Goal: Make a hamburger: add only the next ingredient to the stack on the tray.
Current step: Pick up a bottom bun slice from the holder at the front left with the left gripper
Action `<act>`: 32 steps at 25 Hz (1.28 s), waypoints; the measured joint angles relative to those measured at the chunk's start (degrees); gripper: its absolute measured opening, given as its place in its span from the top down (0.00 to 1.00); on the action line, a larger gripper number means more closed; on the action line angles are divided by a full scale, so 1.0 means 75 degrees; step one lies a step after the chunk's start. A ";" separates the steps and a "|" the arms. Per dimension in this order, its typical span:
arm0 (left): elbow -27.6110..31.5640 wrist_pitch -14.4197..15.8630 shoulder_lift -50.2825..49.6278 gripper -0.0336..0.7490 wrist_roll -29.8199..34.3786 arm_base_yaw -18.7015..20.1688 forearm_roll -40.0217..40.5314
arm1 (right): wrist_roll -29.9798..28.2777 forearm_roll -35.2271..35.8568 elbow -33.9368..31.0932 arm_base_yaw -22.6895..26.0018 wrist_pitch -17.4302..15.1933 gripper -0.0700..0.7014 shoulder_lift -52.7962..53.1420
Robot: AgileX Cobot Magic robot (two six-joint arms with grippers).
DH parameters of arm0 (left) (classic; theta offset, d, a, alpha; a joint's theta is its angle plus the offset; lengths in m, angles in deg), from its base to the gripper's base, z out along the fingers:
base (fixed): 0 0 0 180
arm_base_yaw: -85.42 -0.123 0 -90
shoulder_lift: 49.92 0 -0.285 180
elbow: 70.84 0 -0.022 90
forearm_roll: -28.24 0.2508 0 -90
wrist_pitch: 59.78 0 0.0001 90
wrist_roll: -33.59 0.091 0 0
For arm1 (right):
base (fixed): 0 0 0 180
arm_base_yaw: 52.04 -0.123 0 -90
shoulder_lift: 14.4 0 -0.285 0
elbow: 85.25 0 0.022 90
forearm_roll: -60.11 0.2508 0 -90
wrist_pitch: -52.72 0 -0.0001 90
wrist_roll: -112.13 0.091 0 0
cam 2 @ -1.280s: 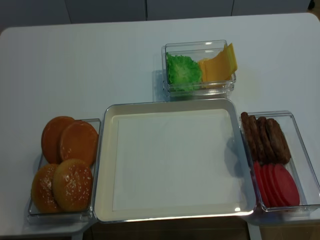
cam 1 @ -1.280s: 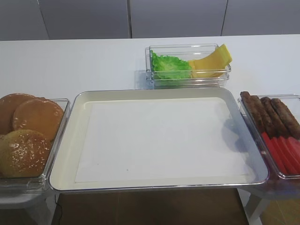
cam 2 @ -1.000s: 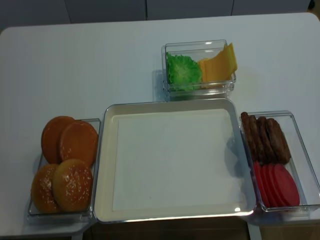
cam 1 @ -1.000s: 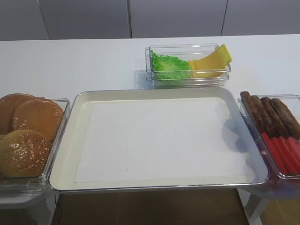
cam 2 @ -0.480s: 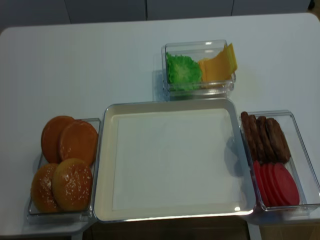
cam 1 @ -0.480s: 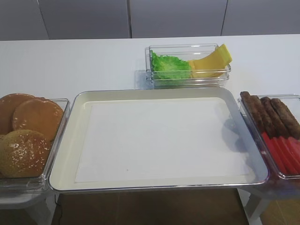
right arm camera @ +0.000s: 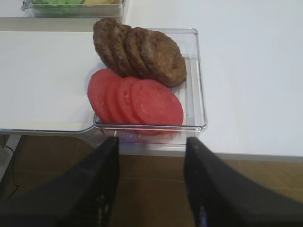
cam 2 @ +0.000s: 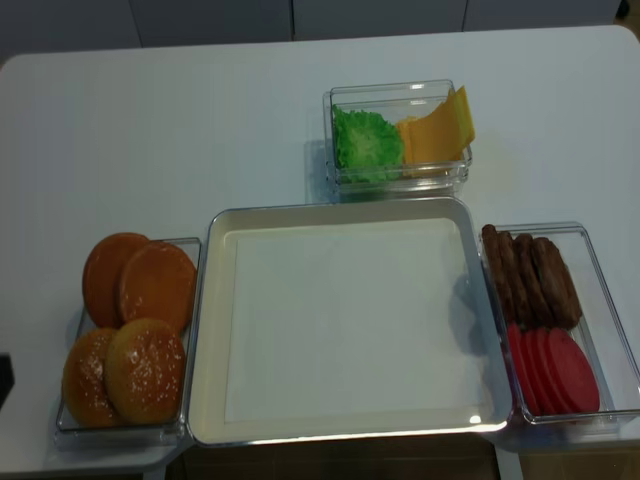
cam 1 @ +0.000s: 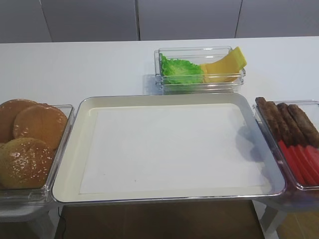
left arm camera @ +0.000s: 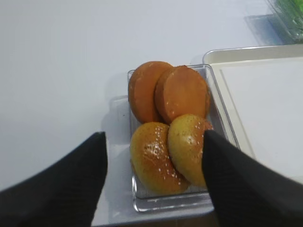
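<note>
Left wrist view: the left gripper (left arm camera: 154, 182) was seen with jaws spread wide, grasping nothing, above the clear plastic bin (left arm camera: 137, 204) where two flat, smooth golden-brown bun halves (left arm camera: 182, 93) leaned beside two sesame-speckled domed buns (left arm camera: 170, 151). The large cream, silver-rimmed tray (cam 1: 75, 149) lay just beside it. The right gripper (right arm camera: 150, 182) was likewise parted, holding nothing, near the red tomato slices (right arm camera: 137, 101).

- A staged food-preparing station, looking like a lab: white table (cam 2: 180, 120) standing before plain grey panels (cam 1: 89, 20).
- Clear bins (cam 2: 400, 180) holding sorted burger ingredients are surrounding one tray (cam 2: 212, 330).
</note>
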 joint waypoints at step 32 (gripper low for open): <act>-0.5403 0.1581 -0.9016 0.38 0.3453 -0.0965 -0.2552 | -0.0020 0.0000 0.0000 0.0000 0.0000 0.45 0.0000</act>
